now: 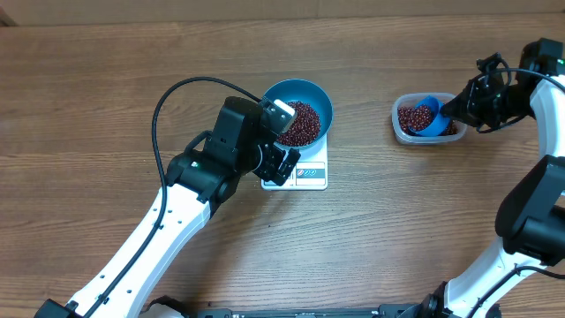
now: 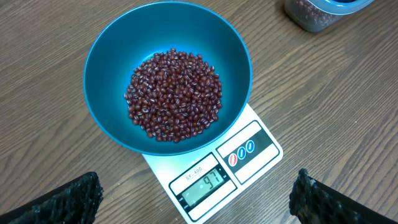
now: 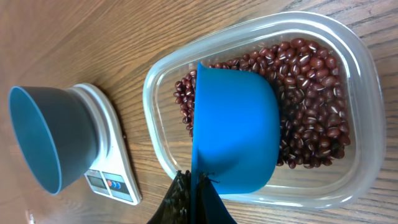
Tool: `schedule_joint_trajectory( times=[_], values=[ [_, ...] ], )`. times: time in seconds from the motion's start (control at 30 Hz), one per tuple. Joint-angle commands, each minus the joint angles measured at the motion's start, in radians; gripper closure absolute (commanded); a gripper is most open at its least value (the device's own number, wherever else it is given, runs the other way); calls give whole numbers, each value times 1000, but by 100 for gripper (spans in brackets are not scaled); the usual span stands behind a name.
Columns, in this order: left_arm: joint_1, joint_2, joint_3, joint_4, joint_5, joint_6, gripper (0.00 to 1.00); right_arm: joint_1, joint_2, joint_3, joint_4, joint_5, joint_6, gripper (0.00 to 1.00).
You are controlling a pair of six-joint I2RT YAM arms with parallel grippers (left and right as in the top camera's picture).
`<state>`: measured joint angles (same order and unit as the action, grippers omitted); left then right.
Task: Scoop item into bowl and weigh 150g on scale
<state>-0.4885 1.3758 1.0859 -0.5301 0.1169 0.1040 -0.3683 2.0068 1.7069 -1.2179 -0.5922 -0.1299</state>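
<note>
The blue bowl point(image 2: 99, 68) sits on the white scale point(image 2: 255, 155) in the middle of the desk point(image 1: 88, 88), holding a heap of red-brown beans point(image 2: 174, 93). The left wrist view shows the scale's lit display. The left gripper point(image 2: 196, 199) hovers over its near edge, jaws wide and empty. Far right, the right wrist view shows the right gripper point(image 3: 189, 199), jaws clamped on a blue scoop point(image 3: 236, 130) that dips into more beans in a clear tub point(image 3: 354, 68).
</note>
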Motion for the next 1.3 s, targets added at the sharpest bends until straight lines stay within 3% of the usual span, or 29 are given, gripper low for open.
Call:
schedule_joint_trajectory(
  times=[0.0,1.07,1.27],
  values=[
    [4,-2,-2,3,7,-14,1,-17,4,1,-7,-82,-47,96],
    [4,-2,-2,3,6,-14,1,-93,4,3,-81,-345,-117,96],
    [4,-2,-2,3,6,-14,0,-90,3,43,-181,-379,-222,96]
  ],
)
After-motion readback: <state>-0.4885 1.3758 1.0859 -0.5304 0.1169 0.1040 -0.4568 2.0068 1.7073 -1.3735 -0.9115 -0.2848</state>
